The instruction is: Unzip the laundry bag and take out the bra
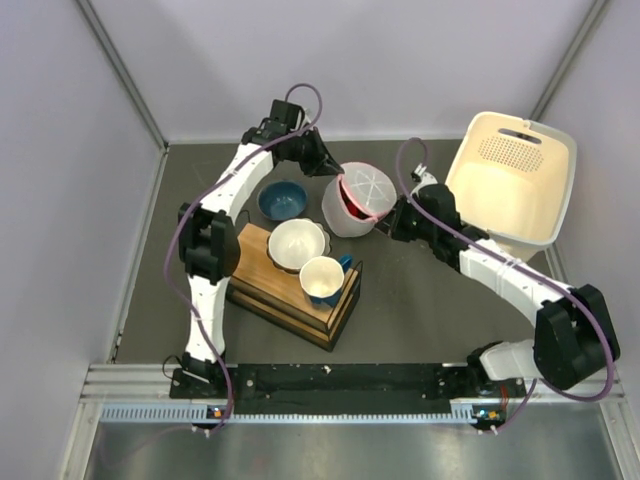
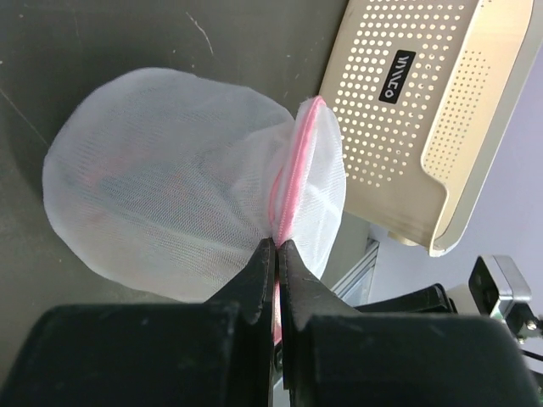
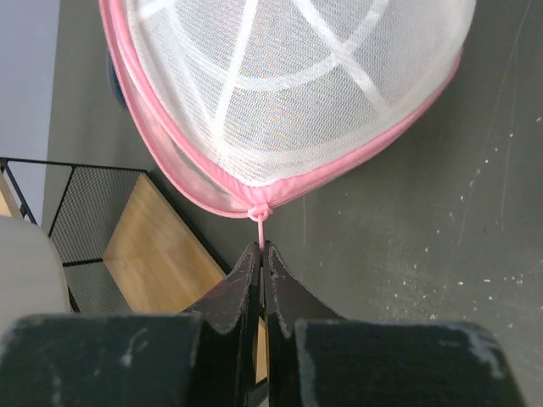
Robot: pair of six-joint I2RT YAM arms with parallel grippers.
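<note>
The laundry bag (image 1: 355,200) is a soft dome of fine white mesh. White ribs cross its round lid, and a pink zipper band (image 2: 293,182) runs round the rim. It is held between the two pincers, above a dark, scratched table (image 1: 420,300).

The left pincer (image 2: 277,246) is pressed fully together on the pink band, with the mesh bulging just ahead of its tips. The right pincer (image 3: 260,248) is also squeezed tight, nipping the thin zipper pull (image 3: 259,222) that hangs from the slider just beyond its tips.

The bra (image 2: 114,182) shows bright red in the open gap between the lid and the bag's body. Past the bag from the left pincer stands a cream perforated plastic basket (image 2: 424,110). Low beside the right pincer's fingers lies a wooden tray (image 3: 157,254) with a wire-mesh edge. Grey tabletop spreads on the fingers' other side.
</note>
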